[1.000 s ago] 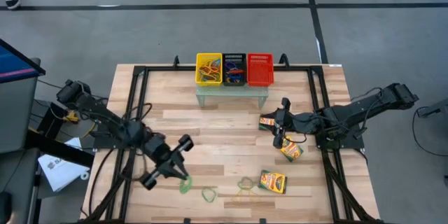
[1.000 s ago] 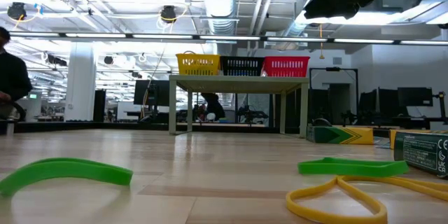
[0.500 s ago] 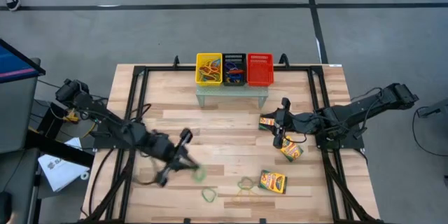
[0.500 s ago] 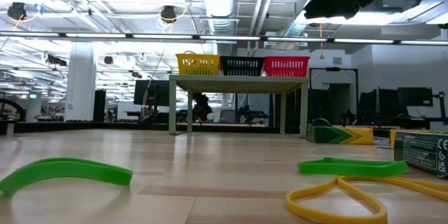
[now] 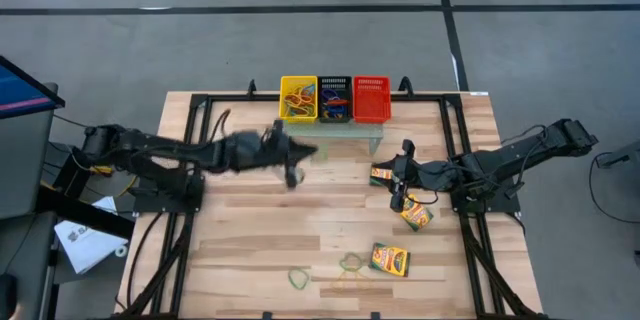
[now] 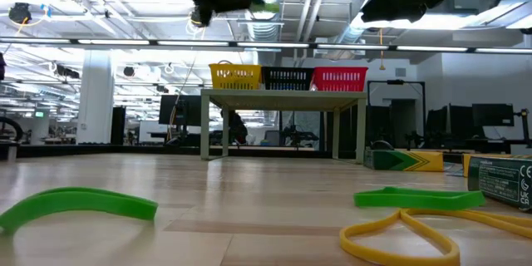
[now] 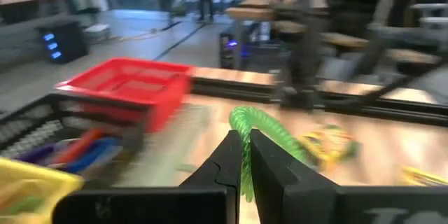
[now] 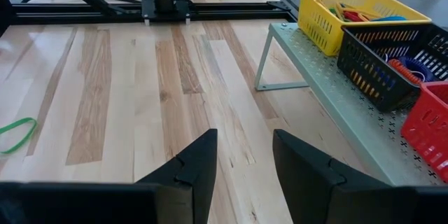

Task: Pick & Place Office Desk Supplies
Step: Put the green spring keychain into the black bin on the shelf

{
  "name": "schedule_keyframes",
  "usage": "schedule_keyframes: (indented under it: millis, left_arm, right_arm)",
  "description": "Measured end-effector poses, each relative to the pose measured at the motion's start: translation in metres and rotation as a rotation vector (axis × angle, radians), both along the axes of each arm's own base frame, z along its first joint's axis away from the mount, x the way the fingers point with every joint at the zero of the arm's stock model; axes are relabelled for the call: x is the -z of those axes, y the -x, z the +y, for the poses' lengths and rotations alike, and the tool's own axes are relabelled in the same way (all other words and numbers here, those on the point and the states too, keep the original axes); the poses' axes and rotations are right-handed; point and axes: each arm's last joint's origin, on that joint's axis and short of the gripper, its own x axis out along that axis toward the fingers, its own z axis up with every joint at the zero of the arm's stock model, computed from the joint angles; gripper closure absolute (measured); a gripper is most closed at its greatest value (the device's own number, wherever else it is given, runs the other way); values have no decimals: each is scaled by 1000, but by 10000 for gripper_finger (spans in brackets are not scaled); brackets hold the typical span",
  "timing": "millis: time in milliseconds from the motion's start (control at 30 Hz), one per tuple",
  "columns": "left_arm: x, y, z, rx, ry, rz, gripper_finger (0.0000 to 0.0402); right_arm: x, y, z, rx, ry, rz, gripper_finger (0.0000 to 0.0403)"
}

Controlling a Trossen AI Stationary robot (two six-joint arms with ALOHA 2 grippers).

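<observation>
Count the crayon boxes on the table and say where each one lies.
3, all on the right side in the high view: one crayon box beside the right claw, a second just below it, a third near the front edge. None looks hidden.

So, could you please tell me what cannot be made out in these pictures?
- High view: left gripper is motion-blurred; its green rubber-band loop shows clearly only in the left wrist view.
- High view: black mesh basket contents too small to count.
- Low view: yellow-and-green flat crayon box cut off by the edge.
</observation>
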Motion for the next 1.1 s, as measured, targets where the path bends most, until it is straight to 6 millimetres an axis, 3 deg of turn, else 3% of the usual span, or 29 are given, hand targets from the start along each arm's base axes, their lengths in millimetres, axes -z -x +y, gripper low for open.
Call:
schedule_keyframes:
  millis: [200,533,667,933,1100]
  left_arm:
    - [-10,-27,68,-26,15,0,394]
    - [-16,-65,137,-175,-56,231,392]
    - [-10,-70,146,-226,-68,262,388]
    - [0,-70,145,-204,-83,354,386]
    - [2,-69,145,-203,-82,380,354]
  right_arm:
    - [0,0,0,0,0,0,267]
    - [0,0,0,0,1,3,267]
    - [1,0,0,0,3,9,267]
    - [1,1,0,0,6,16,267]
    - [1,1,0,0,6,17,267]
